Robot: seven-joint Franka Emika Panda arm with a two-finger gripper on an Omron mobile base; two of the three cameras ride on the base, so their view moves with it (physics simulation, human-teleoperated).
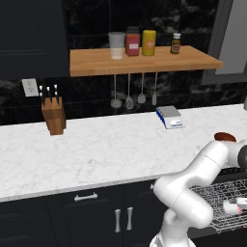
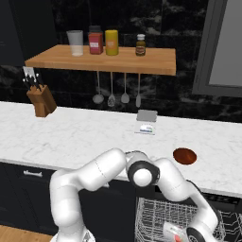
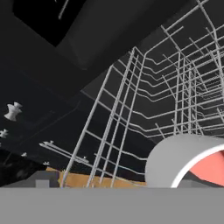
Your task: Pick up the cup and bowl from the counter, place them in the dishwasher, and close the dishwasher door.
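Observation:
The pinkish-red cup [image 3: 192, 164] lies on its side in the dishwasher's grey wire rack [image 3: 131, 109], its pale rim toward the hand camera. From the base it shows in the pulled-out rack [image 1: 217, 193] as a small cup [image 1: 232, 207] [image 2: 174, 232]. My gripper [image 3: 116, 183] hangs low over the rack, open, its fingertips wide apart and the cup beside the right one. The red-brown bowl [image 1: 225, 137] [image 2: 184, 155] sits on the white marble counter [image 1: 96, 154] above the dishwasher [image 2: 151, 212]. The dishwasher door is partly in view, folded down open beneath the rack.
A wooden knife block [image 1: 54, 116] stands at the counter's back left and a small scale [image 1: 170, 116] at the back middle. Above hangs a wooden shelf [image 1: 140, 60] with a tumbler, jars and utensils. Black cabinets [image 1: 96, 217] lie left of the dishwasher.

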